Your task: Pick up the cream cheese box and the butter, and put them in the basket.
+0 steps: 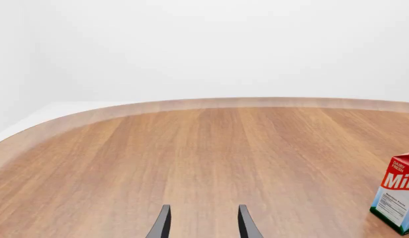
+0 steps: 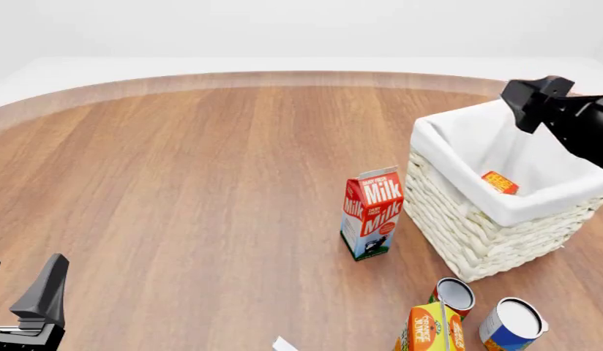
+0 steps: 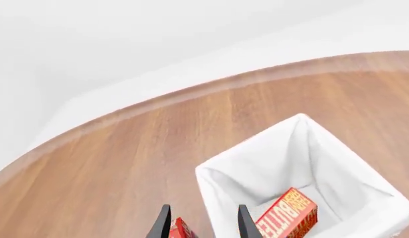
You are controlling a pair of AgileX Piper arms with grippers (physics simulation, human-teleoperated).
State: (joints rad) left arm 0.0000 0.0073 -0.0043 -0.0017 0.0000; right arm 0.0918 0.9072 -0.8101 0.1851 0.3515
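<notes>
one butter [image 3: 289, 216] in one basket [image 2: 497, 219], two cans [image 2: 456, 295]

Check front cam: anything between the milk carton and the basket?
No. In the front view, only bare wood of the table separates the milk carton from the basket; they stand apart. The butter lies inside the basket.

Simulated tabletop — bare wooden table [image 2: 184, 183], blank white surroundings.
</notes>
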